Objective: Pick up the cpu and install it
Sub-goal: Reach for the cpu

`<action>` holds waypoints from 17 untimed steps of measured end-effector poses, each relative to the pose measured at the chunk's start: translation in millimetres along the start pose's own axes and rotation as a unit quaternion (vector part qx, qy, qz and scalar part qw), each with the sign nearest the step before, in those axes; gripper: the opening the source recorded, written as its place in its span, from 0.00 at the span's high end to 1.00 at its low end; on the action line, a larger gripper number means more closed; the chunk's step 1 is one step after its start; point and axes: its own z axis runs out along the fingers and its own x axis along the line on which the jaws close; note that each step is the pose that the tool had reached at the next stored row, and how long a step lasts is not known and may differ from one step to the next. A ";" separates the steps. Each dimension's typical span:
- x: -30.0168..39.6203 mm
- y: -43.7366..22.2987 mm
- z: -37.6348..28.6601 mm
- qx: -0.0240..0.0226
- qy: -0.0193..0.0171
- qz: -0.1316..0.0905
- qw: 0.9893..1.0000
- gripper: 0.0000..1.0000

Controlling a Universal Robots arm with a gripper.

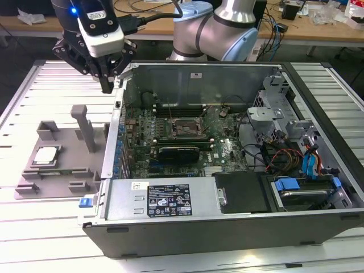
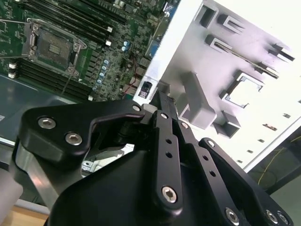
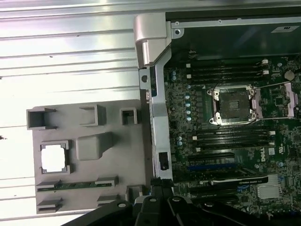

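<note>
A robot arm works over an open computer case [image 1: 227, 227] lying on a slatted metal surface [image 1: 34, 227]. The gripper [image 1: 107, 85] hangs above the case's side wall, between the case and a grey tray [image 1: 68, 170]. Its jaws are pressed together and hold nothing.

The cpu [image 1: 45, 155], a small flat square with a pale metal top, lies in a framed pocket of the tray at the exterior view's left. It is well apart from the gripper and has not yet been picked up. The motherboard socket [image 1: 185, 126] sits inside the case, open and empty.

The cpu is probably light, stiff and thin. Its smooth top looks slippery and its underside is likely delicate. The safest hold seems to be across two opposite edges, where the pocket's frame leaves gaps, with gentle pressure.

The exterior view shows how high the gripper hangs above the tray, which the wrist views do not convey. The first wrist view looks straight down, so the cpu [image 3: 52, 157] in its pocket and the socket [image 3: 233, 104] lie flat in one picture, with the case wall between them. The second wrist view looks along the gripper [image 2: 162, 101] from close behind. It shows the linkage bars converging to the closed tips, with the cpu [image 2: 243, 92] beyond.
</note>
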 end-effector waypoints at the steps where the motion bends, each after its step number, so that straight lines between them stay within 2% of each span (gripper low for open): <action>1: 2.1 -0.2 0.0 0.000 0.000 0.000 1.000 0.89; 8: 18.0 -1.3 -0.4 0.000 0.000 0.000 1.000 0.89; 17: 47.5 -3.5 -1.0 0.000 -0.001 0.000 1.000 0.89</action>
